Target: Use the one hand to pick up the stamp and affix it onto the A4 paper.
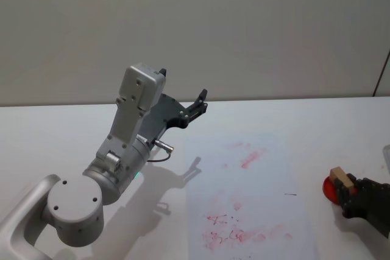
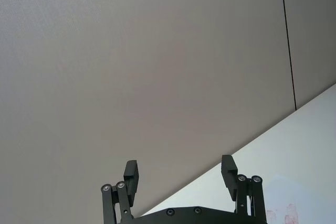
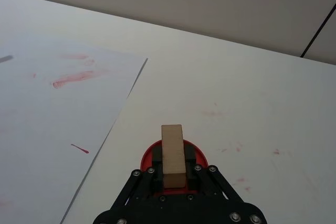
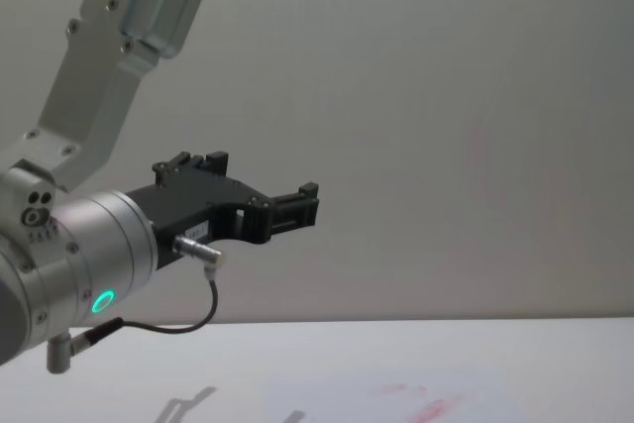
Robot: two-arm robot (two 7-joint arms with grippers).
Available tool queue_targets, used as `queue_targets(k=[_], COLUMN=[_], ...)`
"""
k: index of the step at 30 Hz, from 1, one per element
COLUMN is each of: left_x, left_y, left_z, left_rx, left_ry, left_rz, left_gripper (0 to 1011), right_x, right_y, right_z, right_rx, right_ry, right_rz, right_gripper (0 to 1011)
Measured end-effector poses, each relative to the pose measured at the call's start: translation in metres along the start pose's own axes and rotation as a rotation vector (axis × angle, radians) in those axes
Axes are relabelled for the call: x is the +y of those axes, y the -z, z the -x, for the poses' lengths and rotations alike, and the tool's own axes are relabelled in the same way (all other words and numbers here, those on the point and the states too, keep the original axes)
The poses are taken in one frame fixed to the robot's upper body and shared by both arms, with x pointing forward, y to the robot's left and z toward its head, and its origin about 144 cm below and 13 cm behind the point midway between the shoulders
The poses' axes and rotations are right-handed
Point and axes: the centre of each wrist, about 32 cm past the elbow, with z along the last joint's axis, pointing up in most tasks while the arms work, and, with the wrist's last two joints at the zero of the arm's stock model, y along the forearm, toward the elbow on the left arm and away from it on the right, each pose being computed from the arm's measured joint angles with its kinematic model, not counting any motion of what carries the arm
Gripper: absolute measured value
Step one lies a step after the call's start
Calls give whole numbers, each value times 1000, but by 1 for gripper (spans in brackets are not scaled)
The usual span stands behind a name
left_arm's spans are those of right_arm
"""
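right gripper (image 3: 172,157): jaws clamped on stamp (image 3: 172,150), low over worktop (image 3: 252,103), right of A4 paper (image 1: 244,193), off the sheet | left gripper (image 2: 181,174): raised, jaws apart

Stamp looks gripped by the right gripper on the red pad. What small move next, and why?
Probably lift straight up. The right gripper is shut on the stamp, whose base sits on the red pad, beside the A4 paper, not over it. The left gripper hangs open, raised above the table.
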Motion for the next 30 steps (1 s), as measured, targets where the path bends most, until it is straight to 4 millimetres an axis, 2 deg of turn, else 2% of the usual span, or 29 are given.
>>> queue_targets(k=[9,23,30], left_x=[0,0,0], left_y=[0,0,0], left_z=[0,0,0], left_rx=[0,0,0], left_ry=[0,0,0], left_rz=[0,0,0], left_gripper=[1001,1001,1001], right_x=[2,11,16], right_y=[-4,-25,-28], right_z=[0,9,13], right_rx=[-10,-19,-43], right_ry=[-29,-177,-221], right_rz=[-31,-150,-132], right_gripper=[216,216,216])
